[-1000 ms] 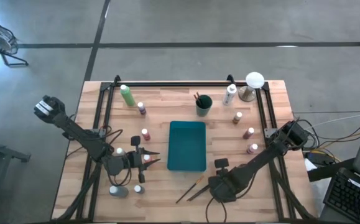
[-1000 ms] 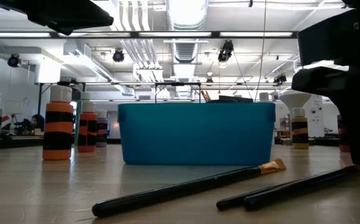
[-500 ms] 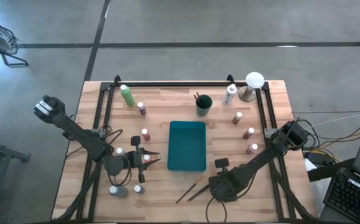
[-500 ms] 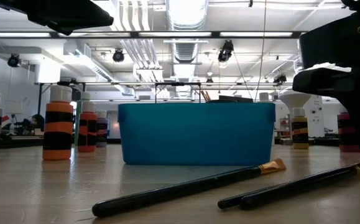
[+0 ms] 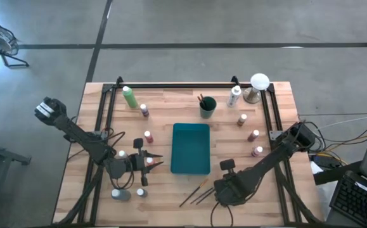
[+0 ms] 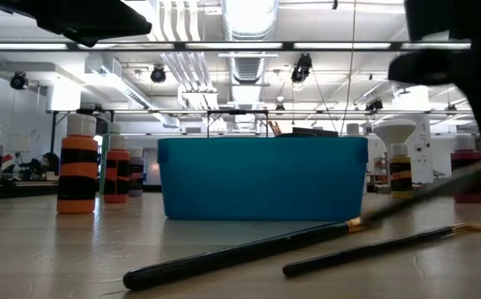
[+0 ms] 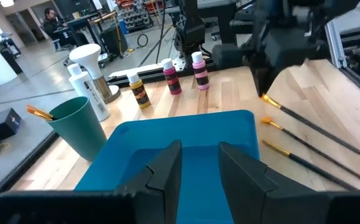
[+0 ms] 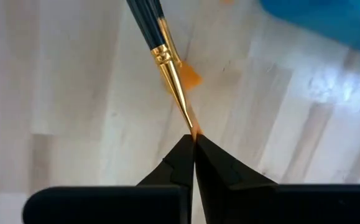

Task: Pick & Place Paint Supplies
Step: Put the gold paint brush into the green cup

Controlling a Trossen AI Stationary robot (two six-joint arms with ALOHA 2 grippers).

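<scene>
Three thin dark brushes with gold ferrules (image 5: 196, 192) are on the wood table near its front edge, in front of the teal tray (image 5: 191, 149). My right gripper (image 8: 193, 140) is shut on one of them, and that brush (image 6: 427, 195) slants up in the low view. The two other brushes (image 6: 248, 249) lie flat. Small white-capped paint bottles stand left (image 5: 148, 136) and right (image 5: 253, 135) of the tray. My left gripper (image 7: 198, 165) hovers open left of the tray, holding nothing. My right gripper pinches the brush's orange bristle tip (image 8: 192, 129), just past the gold ferrule (image 8: 172, 78), between its two fingertips. The fingers point down from above. The brush tilts, its bristle end raised. Whether the handle end rests on the table I cannot tell.
A green cup with brushes (image 5: 208, 106), a light-green bottle (image 5: 130, 97), a white bottle (image 5: 234, 95) and a white-domed object (image 5: 259, 82) stand along the far side. More small bottles (image 5: 142, 192) sit near the front left. A black frame rail (image 5: 189, 85) borders the table.
My right gripper has shut on the bristle tip of one brush and risen. That end of the brush has lifted off the table, so the brush now slants up. The other two brushes have stayed flat.
</scene>
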